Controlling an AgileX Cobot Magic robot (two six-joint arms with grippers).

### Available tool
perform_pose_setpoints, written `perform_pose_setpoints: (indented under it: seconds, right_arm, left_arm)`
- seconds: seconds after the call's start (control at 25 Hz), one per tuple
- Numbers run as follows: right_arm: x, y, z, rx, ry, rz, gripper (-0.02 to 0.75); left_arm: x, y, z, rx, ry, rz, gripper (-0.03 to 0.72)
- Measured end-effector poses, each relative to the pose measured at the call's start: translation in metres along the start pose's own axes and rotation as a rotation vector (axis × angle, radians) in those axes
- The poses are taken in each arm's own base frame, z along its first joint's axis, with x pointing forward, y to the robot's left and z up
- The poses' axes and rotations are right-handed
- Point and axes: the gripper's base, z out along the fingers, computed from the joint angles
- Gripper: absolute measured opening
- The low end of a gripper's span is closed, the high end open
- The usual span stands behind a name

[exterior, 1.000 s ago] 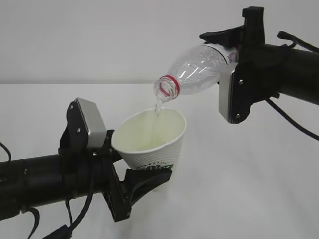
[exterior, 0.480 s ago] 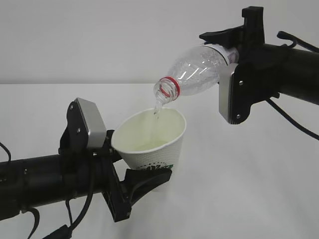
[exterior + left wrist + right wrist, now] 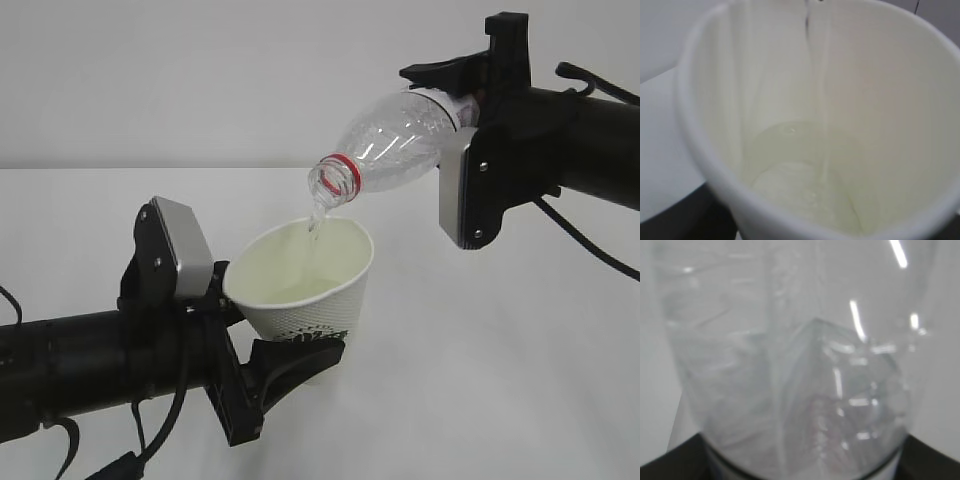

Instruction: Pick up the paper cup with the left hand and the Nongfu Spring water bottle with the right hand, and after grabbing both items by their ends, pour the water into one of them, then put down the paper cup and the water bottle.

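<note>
The paper cup (image 3: 305,275) hangs above the table, tilted slightly right, and my left gripper (image 3: 290,340) is shut on its lower end. Over it the Nongfu Spring water bottle (image 3: 400,140) lies tipped mouth-down to the left, red neck ring just above the cup's rim. My right gripper (image 3: 462,100) is shut on the bottle's base end. A thin stream of water (image 3: 315,215) falls from the mouth into the cup. In the left wrist view the cup (image 3: 880,100) fills the frame with water (image 3: 805,187) pooled at its bottom. The bottle (image 3: 790,365) fills the right wrist view, with the jaws showing at the bottom corners.
A white table (image 3: 500,380) lies below both arms, with a plain pale wall behind it. The right arm's black cable (image 3: 590,250) loops down at the far right. Nothing else stands on the table in view.
Both arms, the cup and the bottle hold the same pose. Water keeps running into the cup, and the pool at its bottom has grown a little.
</note>
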Motion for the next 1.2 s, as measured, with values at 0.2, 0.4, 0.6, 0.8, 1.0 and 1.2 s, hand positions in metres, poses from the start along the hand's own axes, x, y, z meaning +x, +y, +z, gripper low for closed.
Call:
perform_pose_setpoints:
  seconds: [0.2, 0.4, 0.6, 0.8, 1.0, 1.2]
  right_arm:
    - [0.0, 0.0, 0.0, 0.0, 0.0, -0.002, 0.442]
    - [-0.0001, -0.0007, -0.0004, 0.002, 0.0, -0.003, 0.442]
    - [-0.0002, -0.0013, -0.0007, 0.004, 0.0, -0.005, 0.443]
    - [-0.0002, -0.0013, -0.0007, 0.004, 0.0, -0.009, 0.443]
    - [-0.0002, -0.0013, -0.0007, 0.004, 0.0, -0.011, 0.442]
    - [-0.0002, -0.0013, -0.0007, 0.004, 0.0, -0.015, 0.442]
  left_arm:
    - [0.0, 0.0, 0.0, 0.0, 0.0, 0.0, 0.526]
    - [0.0, 0.0, 0.0, 0.0, 0.0, 0.0, 0.526]
    - [0.0002, 0.0, 0.0, 0.0, 0.002, 0.0, 0.526]
    - [0.0002, 0.0, 0.0, 0.0, 0.002, 0.0, 0.526]
    - [0.0002, 0.0, 0.0, 0.0, 0.002, 0.0, 0.526]
    - [0.0002, 0.0, 0.0, 0.0, 0.002, 0.0, 0.526]
